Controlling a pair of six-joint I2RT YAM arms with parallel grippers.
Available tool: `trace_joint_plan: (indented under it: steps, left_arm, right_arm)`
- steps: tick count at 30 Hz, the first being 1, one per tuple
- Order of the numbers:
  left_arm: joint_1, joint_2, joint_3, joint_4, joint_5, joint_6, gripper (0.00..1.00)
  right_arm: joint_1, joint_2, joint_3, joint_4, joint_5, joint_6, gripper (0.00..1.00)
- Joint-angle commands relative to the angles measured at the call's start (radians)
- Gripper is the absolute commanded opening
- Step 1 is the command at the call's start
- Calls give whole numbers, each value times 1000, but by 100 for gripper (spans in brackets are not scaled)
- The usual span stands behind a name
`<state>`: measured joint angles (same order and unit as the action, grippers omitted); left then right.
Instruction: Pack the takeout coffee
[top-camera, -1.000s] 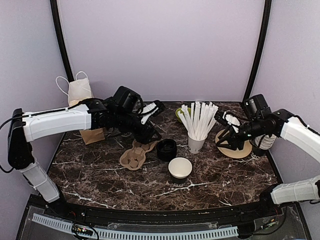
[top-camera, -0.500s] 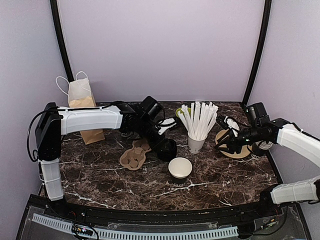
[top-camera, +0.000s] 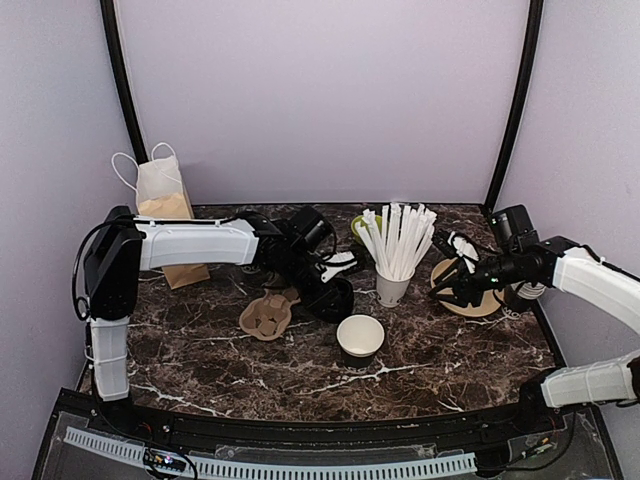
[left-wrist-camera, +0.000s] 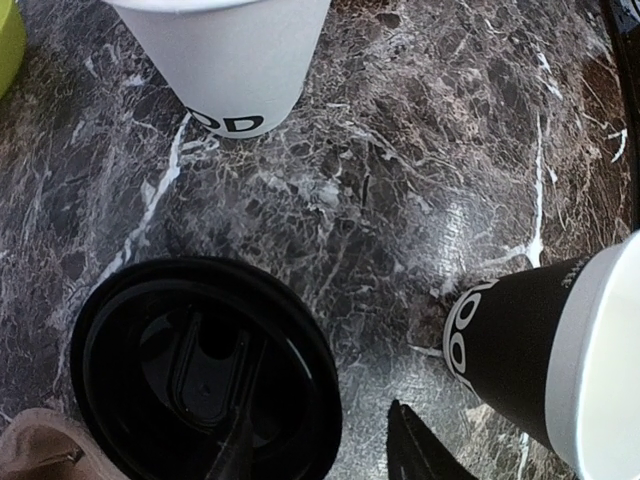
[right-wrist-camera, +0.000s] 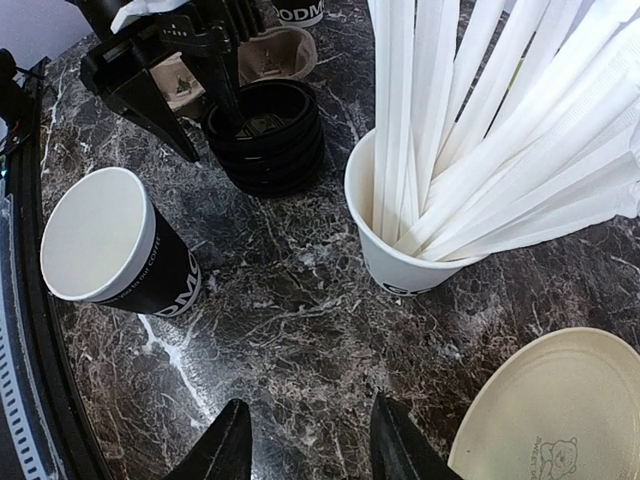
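Note:
The takeout coffee cup (top-camera: 360, 335), black outside and white inside, stands open-topped with no lid at mid table; it also shows as cup (left-wrist-camera: 535, 350) and cup (right-wrist-camera: 105, 245). Just behind it to the left sits a stack of black lids (top-camera: 332, 297). My left gripper (top-camera: 322, 287) hovers over that stack. In the left wrist view its jaws (left-wrist-camera: 320, 425) straddle the rim of the top lid (left-wrist-camera: 200, 365), one finger over the lid, the other outside, neither touching. My right gripper (right-wrist-camera: 305, 440) is open over bare table near the straw cup (right-wrist-camera: 400, 235).
A cardboard cup carrier (top-camera: 268, 312) lies left of the lids. A paper bag (top-camera: 165, 215) stands at back left. A tan plate (top-camera: 470, 292) lies under the right arm, with nested cups (top-camera: 527, 285) beyond. A green object (top-camera: 358, 228) sits behind the straws.
My left arm swung right from above the cup carrier to the lid stack and its jaws narrowed. The right gripper dropped slightly towards the plate's left edge.

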<state>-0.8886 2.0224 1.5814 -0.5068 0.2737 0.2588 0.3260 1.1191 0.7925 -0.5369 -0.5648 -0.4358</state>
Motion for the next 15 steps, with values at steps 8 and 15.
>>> trace_joint_plan:
  steps: [8, 15]
  left_arm:
    - [-5, 7, 49, -40, 14, 22, 28]
    - [-5, 7, 67, -54, 25, 21, 16]
  right_arm:
    - [-7, 12, -12, 28, -23, -7, 41]
    - [-6, 19, -12, 28, -25, -6, 41]
